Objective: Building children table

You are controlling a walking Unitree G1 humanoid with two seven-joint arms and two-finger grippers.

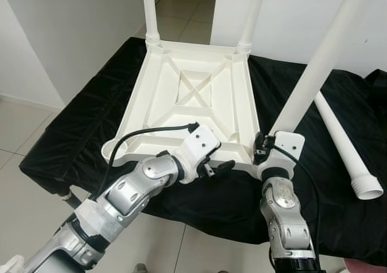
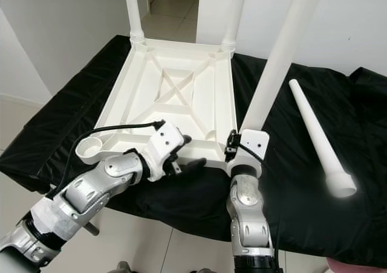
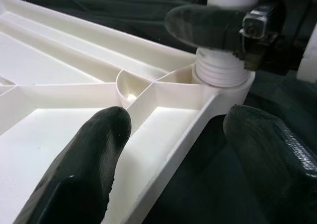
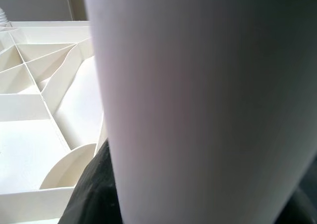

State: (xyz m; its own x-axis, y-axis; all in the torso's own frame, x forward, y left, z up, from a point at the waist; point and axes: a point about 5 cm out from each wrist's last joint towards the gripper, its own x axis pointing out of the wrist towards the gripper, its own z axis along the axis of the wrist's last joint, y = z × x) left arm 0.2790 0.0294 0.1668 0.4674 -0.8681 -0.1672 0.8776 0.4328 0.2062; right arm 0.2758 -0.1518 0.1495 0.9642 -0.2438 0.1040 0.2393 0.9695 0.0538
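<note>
Left eye view, tabletop (image 1: pixel 193 98): upside down on the black cloth (image 1: pixel 72 134), two far legs fitted; stiff, light moulded plastic by the look, best steadied by its rim.
Third leg (image 1: pixel 320 61): leaning over the near right corner socket, right gripper (image 1: pixel 264 145) closed around its base; smooth, probably slippery.
Loose leg (image 2: pixel 317 137): lying on the cloth, well apart.
Left gripper (image 3: pixel 173 159): fingers spread, straddling the near rim, gripping nothing.
Left wrist view: threaded collar (image 3: pixel 220 70) only partly seated.
</note>
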